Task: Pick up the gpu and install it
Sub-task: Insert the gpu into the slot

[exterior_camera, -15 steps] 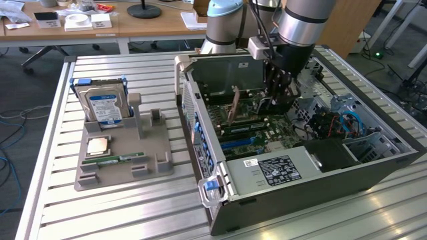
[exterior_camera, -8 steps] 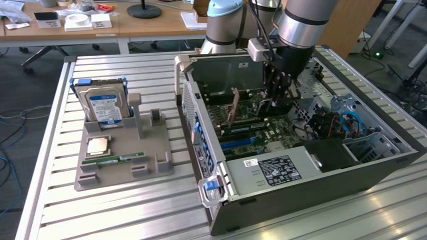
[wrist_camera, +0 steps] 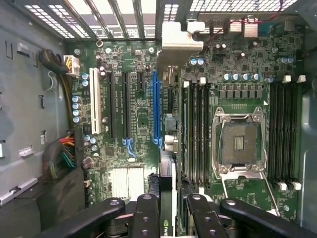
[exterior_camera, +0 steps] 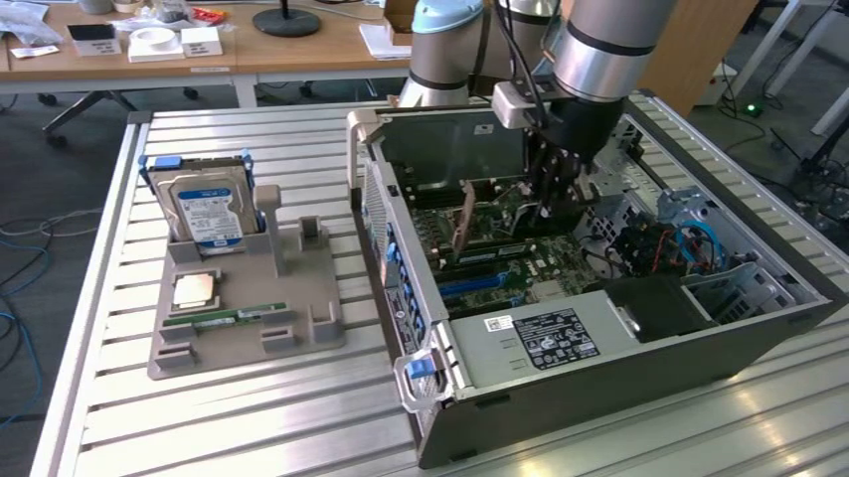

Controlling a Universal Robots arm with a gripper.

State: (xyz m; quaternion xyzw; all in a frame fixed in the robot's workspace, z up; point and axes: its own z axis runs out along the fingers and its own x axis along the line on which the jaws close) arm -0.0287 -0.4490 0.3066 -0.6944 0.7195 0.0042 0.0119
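Reaching down into the open grey metal computer case (exterior_camera: pixel 597 383), my black two-finger gripper (wrist_camera: pixel 171 201) was closed on the gpu (wrist_camera: pixel 167 225), a thin flat expansion card with a green board and a silver metal end bracket. In the wrist view I saw the card on its edge between my fingers (wrist_camera: pixel 146 213), and its bracket end pointed to the perforated wall of the case. The gpu hung above the green motherboard (wrist_camera: pixel 141 129), just beside the long blue expansion slot (wrist_camera: pixel 156 109), between this slot and the row of black memory slots (wrist_camera: pixel 195 129); I could not tell if its lower edge touched a slot. The square silver processor socket (wrist_camera: pixel 237 144) lay further aside. On the slatted metal table (exterior_camera: pixel 199 427), at the exterior view's left of the case, stood a grey plastic holder (exterior_camera: pixel 219 358). It carried an upright hard drive with a blue-white label (exterior_camera: pixel 206 209), a small square processor chip (exterior_camera: pixel 197 290) and a narrow green memory stick (exterior_camera: pixel 242 316).
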